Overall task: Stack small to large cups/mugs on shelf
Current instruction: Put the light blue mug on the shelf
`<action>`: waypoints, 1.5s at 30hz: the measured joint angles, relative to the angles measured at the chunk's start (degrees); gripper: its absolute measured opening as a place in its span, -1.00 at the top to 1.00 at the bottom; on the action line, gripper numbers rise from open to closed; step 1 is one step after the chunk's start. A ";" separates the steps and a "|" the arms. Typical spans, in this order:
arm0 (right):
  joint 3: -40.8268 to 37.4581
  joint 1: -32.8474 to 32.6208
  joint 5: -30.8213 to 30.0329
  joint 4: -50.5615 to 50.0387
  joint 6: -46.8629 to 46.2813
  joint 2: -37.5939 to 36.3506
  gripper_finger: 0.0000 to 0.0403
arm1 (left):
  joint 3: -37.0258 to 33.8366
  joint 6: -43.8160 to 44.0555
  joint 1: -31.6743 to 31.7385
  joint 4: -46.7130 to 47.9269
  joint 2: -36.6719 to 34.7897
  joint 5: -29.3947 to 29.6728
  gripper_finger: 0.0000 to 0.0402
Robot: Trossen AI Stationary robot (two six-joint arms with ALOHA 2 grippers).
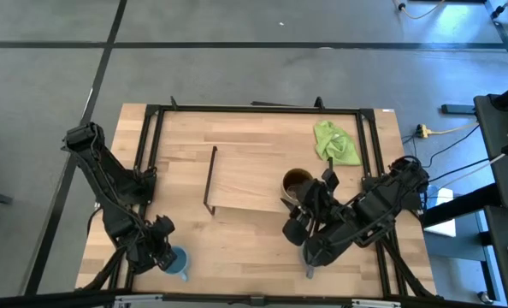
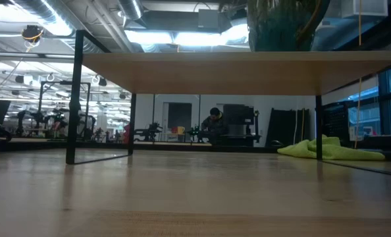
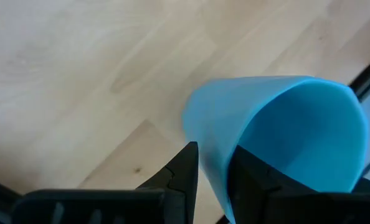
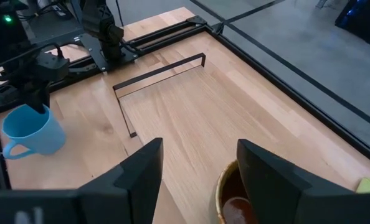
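A light blue mug [image 1: 179, 263] is at the table's near left corner, its handle [image 4: 10, 149] toward the near edge. My left gripper [image 1: 168, 252] is still part open around its wall from above. A brown mug [image 1: 297, 181] with a glossy dark inside stands on the right end of the low wooden shelf [image 1: 254, 180]. My right gripper [image 4: 200, 180] hangs open just above and to the near side of the brown mug [image 4: 235, 199], touching nothing. My left gripper straddles the light blue mug's wall at the rim [image 3: 219, 155], one finger [image 3: 185, 171] outside and the other finger [image 3: 253, 180] inside the mug. The fingers come from above, slanting down. The mug sits roughly upright; whether its base is on the table I cannot tell.
A lime-green cloth [image 1: 335, 141] lies at the far right, beside the shelf's right end frame. The shelf's black left end frame [image 1: 209, 178] stands between the two arms. The shelf [image 2: 235, 72] has open room underneath. Black rails [image 1: 254, 109] edge the table.
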State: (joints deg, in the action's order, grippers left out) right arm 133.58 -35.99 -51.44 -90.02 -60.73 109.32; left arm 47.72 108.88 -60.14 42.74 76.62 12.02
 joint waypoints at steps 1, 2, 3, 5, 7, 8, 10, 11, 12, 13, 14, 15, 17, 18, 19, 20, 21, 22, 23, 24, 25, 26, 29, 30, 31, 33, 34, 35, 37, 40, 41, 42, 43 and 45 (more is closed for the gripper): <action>0.00 0.18 0.02 0.00 0.14 0.00 -0.03 | 0.00 -0.13 0.08 0.42 0.00 -0.05 0.66; 0.00 0.28 0.02 0.00 0.25 0.00 -0.03 | 0.00 -0.44 0.09 0.63 0.00 -0.10 0.66; 0.00 0.34 0.04 0.00 0.37 0.00 -0.03 | 0.00 -0.76 0.09 0.72 0.00 -0.12 0.66; 0.00 0.37 0.04 0.00 0.39 0.00 -0.03 | 0.00 -1.43 0.14 0.72 0.00 -0.11 0.66; 0.00 0.37 0.04 0.00 0.39 0.00 -0.03 | 0.00 -1.49 0.33 0.83 0.00 -0.12 0.66; 0.00 0.37 0.04 0.00 0.39 0.00 -0.03 | 0.00 -1.73 0.41 0.95 0.00 -0.12 0.66; 0.00 0.37 0.04 0.00 0.39 0.00 -0.03 | 0.00 -2.92 0.50 0.99 0.00 -0.12 0.68; 0.00 0.37 0.04 0.00 0.39 0.00 -0.03 | 0.00 -3.29 0.52 0.96 0.00 -0.10 0.71; 0.00 0.37 0.04 0.00 0.39 0.00 -0.03 | 0.00 -3.85 0.72 0.93 0.00 -0.10 0.74; 0.00 0.37 0.04 0.00 0.39 0.00 -0.03 | 0.00 -4.30 0.93 0.83 0.00 -0.13 0.79; 0.00 0.37 0.04 0.00 0.39 0.00 -0.03 | 0.00 -4.65 1.10 0.88 0.00 -0.19 0.83; 0.00 0.37 0.04 0.00 0.39 0.00 -0.03 | 0.00 -4.68 1.29 1.05 0.00 -0.20 0.88; 0.00 0.37 0.04 0.00 0.39 0.00 -0.03 | -0.09 -5.91 1.62 0.27 0.07 -0.16 0.94; 0.00 0.37 0.04 0.00 0.39 0.00 -0.03 | -0.09 -6.30 1.85 -0.06 0.07 -0.20 0.94; 0.00 0.37 0.04 0.00 0.39 0.00 -0.03 | -0.09 -7.07 2.07 -0.34 0.07 -0.08 0.94; 0.00 0.37 0.02 0.00 0.39 0.00 -0.03 | -0.09 -7.71 2.29 -0.88 0.07 -0.02 0.92; 0.00 0.48 0.04 0.00 0.39 0.00 -0.03 | -0.09 -8.59 2.48 -1.53 0.05 0.37 0.91; 0.00 0.57 0.03 0.00 0.37 0.00 -0.03 | -0.09 -9.33 2.67 -2.31 0.02 0.74 0.91; 0.00 0.60 0.02 0.00 0.36 0.00 -0.03 | -0.06 -10.25 2.90 -2.99 -0.03 0.91 0.91; 0.00 0.64 -0.14 0.00 0.35 0.00 -0.03 | 0.14 -10.96 3.21 -3.15 -0.04 0.95 0.92; 0.00 0.72 -0.75 0.00 0.35 0.00 -0.03 | 0.55 -11.93 3.54 -2.83 -0.04 0.94 0.93; 0.00 0.76 -1.37 0.01 0.37 0.00 -0.03 | 1.15 -12.85 3.80 -2.28 -0.04 0.94 0.94; 0.00 0.95 -2.48 0.00 0.38 0.00 -0.03 | 4.05 -16.11 5.03 0.22 -0.07 0.93 0.94; 0.00 1.01 -2.50 0.01 0.41 0.00 -0.03 | 5.44 -17.38 5.51 1.97 -0.07 0.87 0.94; 0.00 1.03 -2.49 0.00 0.68 0.02 -0.03 | 6.86 -18.81 6.09 3.96 -0.07 0.72 0.94; 0.00 1.03 -2.51 0.00 0.81 0.00 -0.03 | 10.18 -21.67 7.45 8.58 -0.07 0.45 0.94; 0.00 1.03 -2.49 0.00 0.83 0.00 -0.03 | 12.01 -23.21 8.20 10.94 -0.07 0.39 0.94; 0.00 1.03 -2.49 0.00 0.83 0.02 -0.03 | 14.01 -24.78 8.97 13.18 -0.07 0.40 0.94; 0.00 1.00 -2.51 0.00 0.83 0.02 -0.03 | 18.00 -28.15 10.66 17.68 -0.11 0.39 0.94; -0.01 1.00 -2.68 0.00 0.82 -0.02 -0.03 | 23.66 -33.68 13.73 23.32 -0.13 1.06 0.94; -0.02 1.00 -3.09 0.00 0.70 -0.03 -0.03 | 25.38 -35.70 14.83 24.40 -0.13 1.39 0.94; -0.02 1.00 -4.13 0.00 0.12 -0.11 -0.03 | 27.25 -37.81 16.00 25.44 -0.13 1.76 0.94; -0.02 1.00 -5.74 0.02 -0.33 -0.25 -0.03 | 28.84 -40.07 17.21 26.46 -0.15 2.30 0.94; -0.02 0.64 -9.70 0.00 -0.24 -0.71 -0.02 | 31.57 -44.53 20.02 28.66 -0.15 3.18 0.94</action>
State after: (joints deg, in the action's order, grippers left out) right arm 133.56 -35.35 -61.14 -90.02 -60.97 108.61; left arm 79.29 64.35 -40.12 71.40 76.47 15.20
